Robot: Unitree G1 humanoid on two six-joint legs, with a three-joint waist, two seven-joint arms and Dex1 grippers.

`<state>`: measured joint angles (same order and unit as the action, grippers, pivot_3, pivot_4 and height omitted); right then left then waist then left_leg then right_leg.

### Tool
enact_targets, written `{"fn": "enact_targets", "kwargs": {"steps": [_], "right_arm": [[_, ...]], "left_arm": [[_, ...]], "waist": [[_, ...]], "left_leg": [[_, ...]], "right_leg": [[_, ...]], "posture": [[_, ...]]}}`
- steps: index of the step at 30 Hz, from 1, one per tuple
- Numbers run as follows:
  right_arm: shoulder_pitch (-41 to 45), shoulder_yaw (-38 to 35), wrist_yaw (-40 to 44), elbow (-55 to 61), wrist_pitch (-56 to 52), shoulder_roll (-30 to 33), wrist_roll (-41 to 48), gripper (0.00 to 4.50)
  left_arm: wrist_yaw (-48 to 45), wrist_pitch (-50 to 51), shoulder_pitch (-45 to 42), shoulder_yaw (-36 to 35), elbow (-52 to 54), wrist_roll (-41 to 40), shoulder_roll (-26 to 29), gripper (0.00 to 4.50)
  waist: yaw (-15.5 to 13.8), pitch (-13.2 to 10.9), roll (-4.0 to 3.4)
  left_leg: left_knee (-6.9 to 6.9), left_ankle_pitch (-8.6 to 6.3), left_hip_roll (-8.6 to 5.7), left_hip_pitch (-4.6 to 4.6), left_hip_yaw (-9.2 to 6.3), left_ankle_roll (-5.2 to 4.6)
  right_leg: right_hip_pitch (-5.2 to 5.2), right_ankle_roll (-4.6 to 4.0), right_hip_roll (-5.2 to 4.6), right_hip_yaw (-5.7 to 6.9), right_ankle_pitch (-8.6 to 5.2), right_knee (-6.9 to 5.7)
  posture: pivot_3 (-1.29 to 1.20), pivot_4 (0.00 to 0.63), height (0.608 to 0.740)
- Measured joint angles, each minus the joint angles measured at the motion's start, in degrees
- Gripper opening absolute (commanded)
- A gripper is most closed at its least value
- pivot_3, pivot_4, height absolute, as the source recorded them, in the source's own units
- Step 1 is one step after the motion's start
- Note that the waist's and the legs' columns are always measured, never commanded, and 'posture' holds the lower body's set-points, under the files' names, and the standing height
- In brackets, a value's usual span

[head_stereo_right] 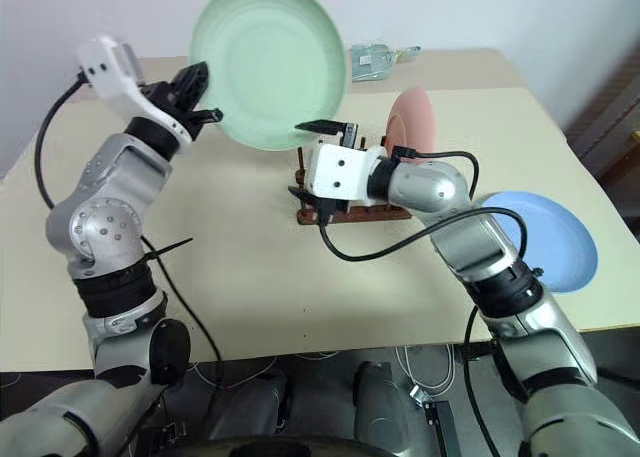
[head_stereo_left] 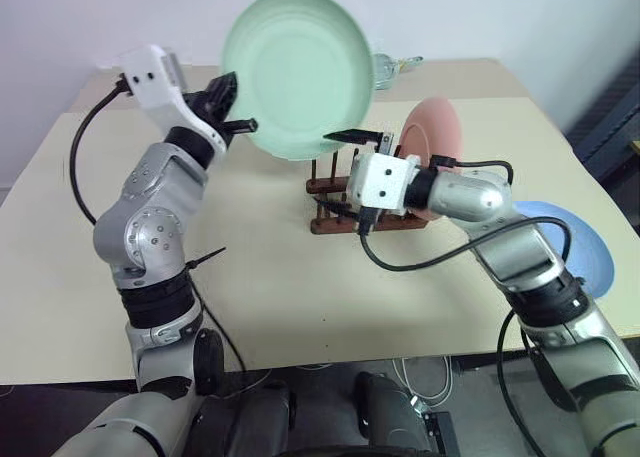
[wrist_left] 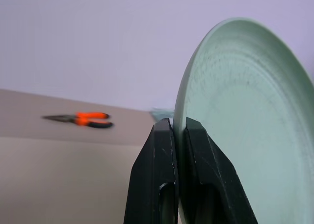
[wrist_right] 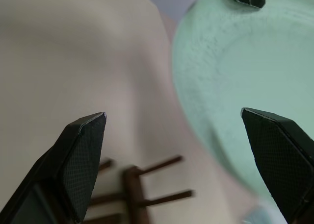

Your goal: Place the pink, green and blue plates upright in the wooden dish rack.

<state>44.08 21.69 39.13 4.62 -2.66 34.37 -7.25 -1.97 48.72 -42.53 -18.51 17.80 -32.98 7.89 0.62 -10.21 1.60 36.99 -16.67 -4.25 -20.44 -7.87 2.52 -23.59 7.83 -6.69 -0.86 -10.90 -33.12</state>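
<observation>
left gripper (head_stereo_left: 232,107) is clamped on the green plate's (head_stereo_left: 300,72) left rim, held upright above the table (head_stereo_left: 270,267). right gripper (wrist_right: 179,160) gapes wide near the wooden dish rack (head_stereo_left: 335,202).

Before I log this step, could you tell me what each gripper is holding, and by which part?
The left gripper is shut on the green plate, pinching its rim at the edge. The right gripper is open and holds nothing.

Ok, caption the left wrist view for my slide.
Left gripper fingers pinch the green plate by its rim, orange-handled pliers lying on the table behind.
</observation>
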Motion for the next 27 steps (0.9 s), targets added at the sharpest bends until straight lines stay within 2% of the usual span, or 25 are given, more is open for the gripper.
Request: {"fn": "enact_targets", "kwargs": {"steps": [2, 7, 9, 10, 15, 17, 20, 22, 24, 27], "right_arm": [[0.3, 0.0, -1.2, -3.1, 2.3, -0.3, -2.9, 3.75], [0.3, -0.3, -2.2, -5.0, 6.0, -0.4, -6.0, 1.26], [0.1, -0.3, -2.1, -4.9, 7.0, -0.3, -6.6, 0.31], [-0.2, -0.1, -1.9, -4.7, 7.7, -0.3, -7.2, 0.00], [-2.9, -1.6, -2.1, -3.1, 6.9, -0.6, -7.7, 0.00], [-4.0, -4.1, -2.2, -1.1, 4.4, -1.8, -5.6, 0.00], [-6.6, -10.9, -2.4, 5.8, -4.2, -6.3, 3.6, 0.00], [-7.8, -16.4, -2.7, 11.7, -13.0, -9.0, 12.8, 0.00], [-8.3, -23.4, -4.5, 18.6, -25.5, -12.0, 26.8, 0.00], [-8.3, -30.0, -7.8, 24.2, -37.4, -12.9, 41.0, 0.00]], "left_arm": [[1.1, 1.1, 0.0, 0.2, 0.5, -0.9, -1.0, 0.00], [2.3, 3.5, 0.4, 1.0, 1.5, -2.0, -1.0, 0.00], [2.4, 3.5, 0.4, 0.6, 1.6, -2.4, -0.9, 0.71], [2.4, 3.2, 0.3, 0.0, 1.6, -3.3, -1.4, 1.04], [5.2, -2.2, -2.8, -5.6, -0.9, -5.0, -1.3, 3.49], [5.4, -5.7, -3.7, -6.8, -2.1, -3.6, 2.1, 3.49], [2.6, -10.8, -1.5, -6.4, -4.7, 1.1, 9.9, 3.49], [-1.8, -13.7, 2.7, -5.1, -5.4, 3.9, 14.8, 3.49], [-10.6, -14.9, 10.4, -1.3, -4.0, 4.2, 19.1, 3.49], [-20.7, -14.1, 19.2, 5.9, -2.6, 3.2, 20.8, 3.49]], "waist": [[0.0, 0.0, 0.00], [0.1, 0.0, 0.00], [0.1, 0.0, 0.00], [0.1, 0.0, 0.00], [0.0, -0.1, 0.04], [0.1, -0.1, 0.03], [0.3, -0.1, -0.02], [0.1, -0.1, -0.04], [-0.1, -0.1, -0.07], [-0.8, -0.1, -0.07]], "left_leg": [[0.00, 0.02, 0.00, -0.01, 0.00, 0.03], [0.00, 0.00, 0.00, 0.01, 0.00, 0.00], [-0.01, 0.00, 0.01, 0.02, 0.00, -0.01], [0.00, 0.00, 0.01, 0.02, -0.02, -0.01], [0.01, 0.00, 0.00, -0.01, -0.04, 0.00], [-0.04, 0.01, 0.02, 0.04, -0.01, 0.01], [-0.11, 0.06, 0.10, 0.05, -0.02, 0.10], [-0.11, 0.01, 0.09, 0.04, -0.04, 0.02], [-0.10, 0.00, 0.09, 0.02, -0.08, -0.01], [-0.03, -0.05, 0.06, -0.04, -0.09, -0.09]], "right_leg": [[0.00, 0.00, 0.00, -0.01, 0.00, 0.01], [0.00, 0.00, 0.03, -0.03, 0.00, 0.00], [0.00, -0.01, 0.04, -0.03, 0.00, 0.00], [0.03, -0.01, 0.04, -0.02, 0.00, 0.00], [0.01, -0.01, 0.04, -0.03, 0.00, 0.01], [0.01, -0.01, 0.08, -0.05, 0.00, 0.00], [-0.06, -0.04, 0.19, -0.12, 0.01, -0.01], [-0.06, -0.05, 0.19, -0.12, 0.01, -0.01], [-0.02, -0.08, 0.14, -0.12, 0.00, 0.00], [-0.02, -0.31, 0.08, -0.12, -0.08, 0.02]], "posture": [[0.00, 0.150, 0.740], [0.00, 0.150, 0.740], [0.00, 0.150, 0.740], [0.00, 0.150, 0.740], [0.00, 0.150, 0.740], [0.00, 0.150, 0.740], [0.00, 0.150, 0.740], [0.00, 0.150, 0.740], [0.00, 0.150, 0.740], [0.00, 0.150, 0.740]]}}
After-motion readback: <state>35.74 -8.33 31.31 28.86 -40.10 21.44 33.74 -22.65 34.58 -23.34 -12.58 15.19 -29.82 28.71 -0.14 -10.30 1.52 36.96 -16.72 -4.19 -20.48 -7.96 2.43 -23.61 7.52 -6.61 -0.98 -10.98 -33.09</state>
